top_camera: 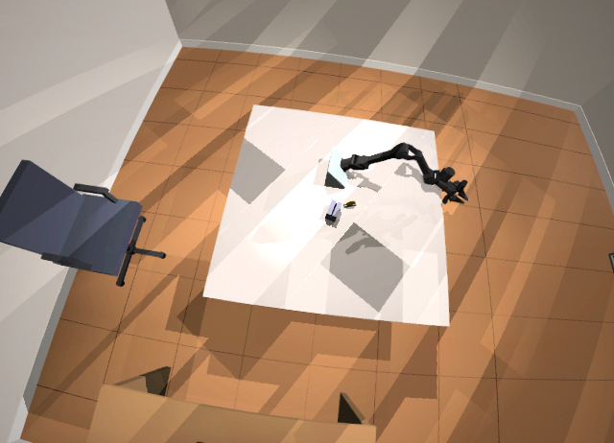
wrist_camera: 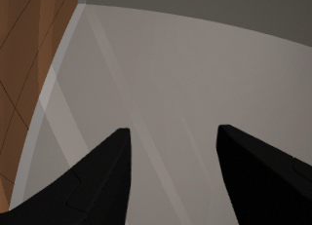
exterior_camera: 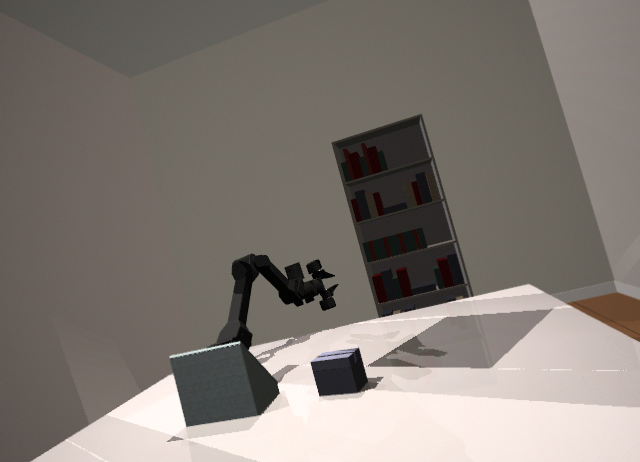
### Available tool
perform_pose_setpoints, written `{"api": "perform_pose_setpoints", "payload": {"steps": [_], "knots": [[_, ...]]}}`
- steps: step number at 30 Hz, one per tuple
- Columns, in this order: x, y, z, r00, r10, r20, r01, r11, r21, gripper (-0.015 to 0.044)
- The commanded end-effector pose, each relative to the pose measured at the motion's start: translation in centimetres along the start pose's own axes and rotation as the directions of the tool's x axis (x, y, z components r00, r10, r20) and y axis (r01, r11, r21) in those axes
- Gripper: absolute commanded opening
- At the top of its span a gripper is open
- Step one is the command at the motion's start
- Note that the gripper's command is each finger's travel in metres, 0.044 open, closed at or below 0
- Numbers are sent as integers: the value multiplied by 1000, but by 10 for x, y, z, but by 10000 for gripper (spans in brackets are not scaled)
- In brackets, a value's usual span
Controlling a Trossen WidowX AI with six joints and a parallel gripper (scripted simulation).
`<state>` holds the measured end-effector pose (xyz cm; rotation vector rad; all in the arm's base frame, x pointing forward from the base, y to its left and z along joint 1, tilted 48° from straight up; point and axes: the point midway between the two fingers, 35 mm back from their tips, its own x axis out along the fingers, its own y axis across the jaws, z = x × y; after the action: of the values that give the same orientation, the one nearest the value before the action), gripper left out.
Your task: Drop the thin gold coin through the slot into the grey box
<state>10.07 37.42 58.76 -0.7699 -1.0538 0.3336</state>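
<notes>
Nothing between the jaws of the gripper — partly closed, empty, out past the table edge. Coin well behind, upright in its holder beside the grey box. Still the approach step, by judgement — reopen, swing back, straddle the coin's faces.

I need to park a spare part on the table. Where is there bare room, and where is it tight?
Bare stretches: the near half of the table in front of the grey box, and its left strip toward the chair. Tight: the middle, where box, coin holder and arm pedestal cluster. The gripper hangs past the right edge, jaws holding nothing.
</notes>
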Motion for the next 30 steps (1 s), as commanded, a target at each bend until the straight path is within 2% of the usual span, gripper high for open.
{"api": "perform_pose_setpoints", "payload": {"steps": [1,10,14,18,24,30], "knots": [[8,38,-37,993,117,-25,-117,993,-4,161],[1,103,-155,905,374,-205,-365,927,81,161],[-20,134,-216,807,508,-302,-469,861,195,161],[-51,156,-277,675,621,-398,-515,783,349,161],[-119,172,-362,428,747,-510,-444,665,601,161],[-202,169,-425,161,825,-541,-192,564,803,161]]}}
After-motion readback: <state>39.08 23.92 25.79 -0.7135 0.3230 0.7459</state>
